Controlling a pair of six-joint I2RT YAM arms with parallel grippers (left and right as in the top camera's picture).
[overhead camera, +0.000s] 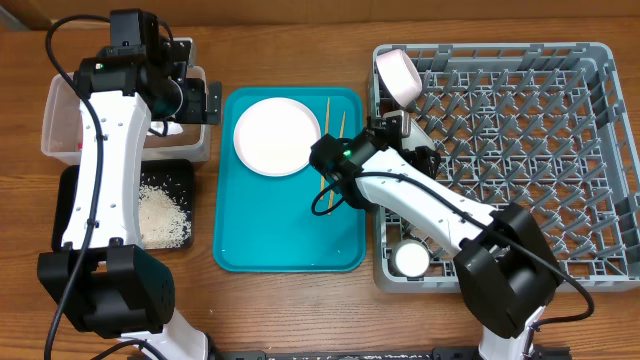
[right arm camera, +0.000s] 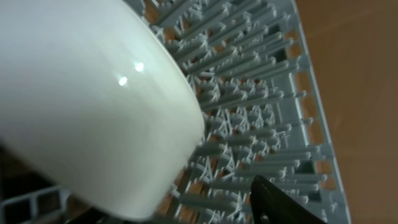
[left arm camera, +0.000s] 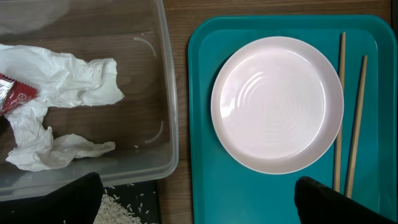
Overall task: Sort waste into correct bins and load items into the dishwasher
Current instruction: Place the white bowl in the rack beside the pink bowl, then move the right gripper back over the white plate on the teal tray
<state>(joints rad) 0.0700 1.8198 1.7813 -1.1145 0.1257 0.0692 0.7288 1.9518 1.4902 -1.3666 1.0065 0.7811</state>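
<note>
white bowl (overhead camera: pixel 398 72), tilted at far left corner of grey dish rack (overhead camera: pixel 520 150); right gripper (overhead camera: pixel 393 127) just beside it, hold on it cannot be told; best to part jaws fully, withdraw without nudging; left gripper (left arm camera: pixel 196 198) wide apart.

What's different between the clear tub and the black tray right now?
The clear tub is see-through and holds crumpled tissue and a red wrapper; the black tray is opaque and holds loose rice. Both are rectangular and sit beside the teal tray.
</note>
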